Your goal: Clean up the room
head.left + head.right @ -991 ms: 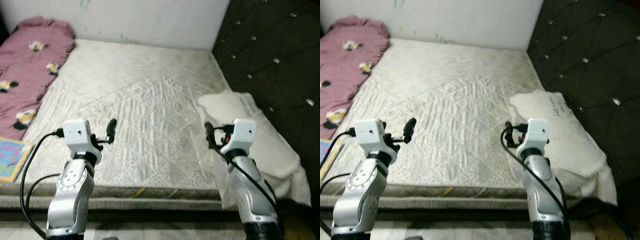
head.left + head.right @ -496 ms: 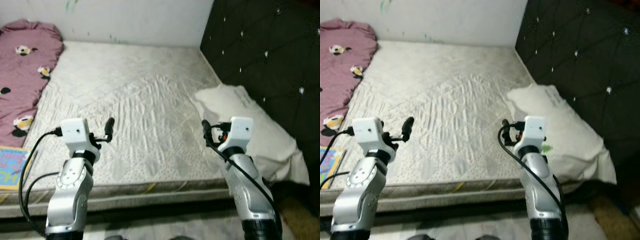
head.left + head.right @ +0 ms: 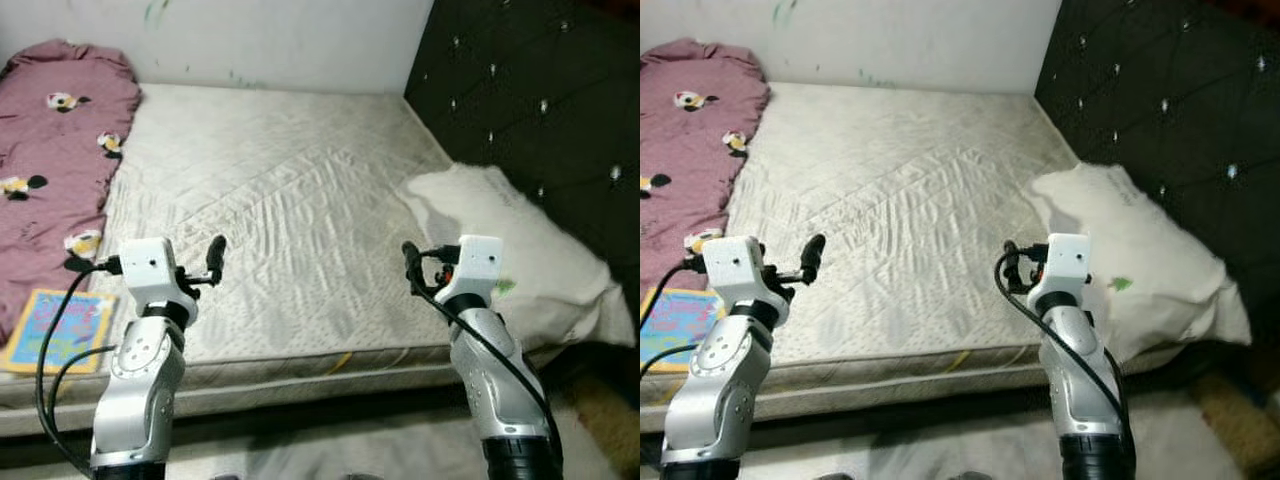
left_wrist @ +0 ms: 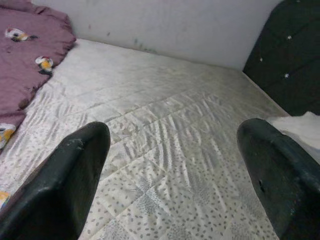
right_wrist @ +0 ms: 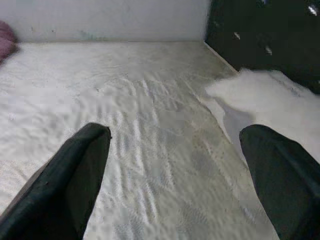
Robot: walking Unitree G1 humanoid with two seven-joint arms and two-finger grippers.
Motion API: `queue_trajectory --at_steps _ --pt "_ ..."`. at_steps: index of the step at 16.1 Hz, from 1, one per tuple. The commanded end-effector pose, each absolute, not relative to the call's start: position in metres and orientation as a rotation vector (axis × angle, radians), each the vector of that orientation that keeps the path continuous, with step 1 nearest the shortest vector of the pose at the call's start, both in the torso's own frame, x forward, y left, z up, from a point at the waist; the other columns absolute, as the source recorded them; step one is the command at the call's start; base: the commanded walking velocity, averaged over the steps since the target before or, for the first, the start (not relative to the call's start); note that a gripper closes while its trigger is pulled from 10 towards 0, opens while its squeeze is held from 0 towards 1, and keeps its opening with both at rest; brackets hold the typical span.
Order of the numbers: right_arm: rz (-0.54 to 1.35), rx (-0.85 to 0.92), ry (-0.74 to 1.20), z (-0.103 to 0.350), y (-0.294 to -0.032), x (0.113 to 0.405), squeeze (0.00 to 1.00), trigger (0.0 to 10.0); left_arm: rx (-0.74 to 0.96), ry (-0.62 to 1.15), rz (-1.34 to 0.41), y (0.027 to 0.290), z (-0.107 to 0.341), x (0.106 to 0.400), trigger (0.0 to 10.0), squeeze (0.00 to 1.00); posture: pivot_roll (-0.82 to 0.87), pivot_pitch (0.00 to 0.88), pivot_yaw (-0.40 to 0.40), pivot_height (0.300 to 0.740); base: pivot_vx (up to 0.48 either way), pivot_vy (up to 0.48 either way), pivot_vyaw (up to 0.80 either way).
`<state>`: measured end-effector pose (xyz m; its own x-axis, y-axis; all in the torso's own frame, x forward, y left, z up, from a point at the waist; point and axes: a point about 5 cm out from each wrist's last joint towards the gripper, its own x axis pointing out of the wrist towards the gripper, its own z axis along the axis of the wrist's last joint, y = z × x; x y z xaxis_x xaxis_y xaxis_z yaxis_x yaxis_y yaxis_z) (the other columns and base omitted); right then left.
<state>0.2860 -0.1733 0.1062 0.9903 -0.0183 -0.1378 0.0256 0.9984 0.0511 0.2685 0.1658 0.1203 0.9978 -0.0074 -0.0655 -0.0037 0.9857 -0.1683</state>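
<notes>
Evidently the robot is at the approach step: left gripper [image 4: 172, 175] and right gripper [image 5: 175, 175] hover spread wide, empty, above the mattress [image 3: 290, 200]. Next, reach toward the white pillow [image 3: 520, 250] at the frame's right.

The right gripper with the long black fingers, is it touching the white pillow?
Apart. The right wrist view shows the right gripper open above bare mattress, with the white pillow lying further off beside the headboard.
</notes>
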Motion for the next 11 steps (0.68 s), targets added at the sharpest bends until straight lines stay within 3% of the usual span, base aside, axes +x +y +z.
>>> queue_trajectory --at_steps 1,8,11 --pt "-0.034 0.050 0.128 0.1093 -0.1758 0.2872 0.00 10.0 -0.160 0.050 -0.004 0.1660 0.1244 0.2700 10.0 0.00 -0.03 0.000 -0.096 0.740 0.000 0.480 0.00" --pt "-0.032 0.042 0.135 0.1084 -0.1752 0.2879 0.00 10.0 -0.158 0.047 -0.003 0.1664 0.1236 0.2698 10.0 0.00 -0.03 0.000 -0.096 0.740 0.000 0.480 0.00" --pt "-0.037 0.019 0.138 0.1076 -0.1751 0.2889 0.00 10.0 -0.151 0.021 0.005 0.1676 0.1273 0.2703 10.0 0.00 -0.02 0.000 -0.096 0.740 0.000 0.000 0.00"
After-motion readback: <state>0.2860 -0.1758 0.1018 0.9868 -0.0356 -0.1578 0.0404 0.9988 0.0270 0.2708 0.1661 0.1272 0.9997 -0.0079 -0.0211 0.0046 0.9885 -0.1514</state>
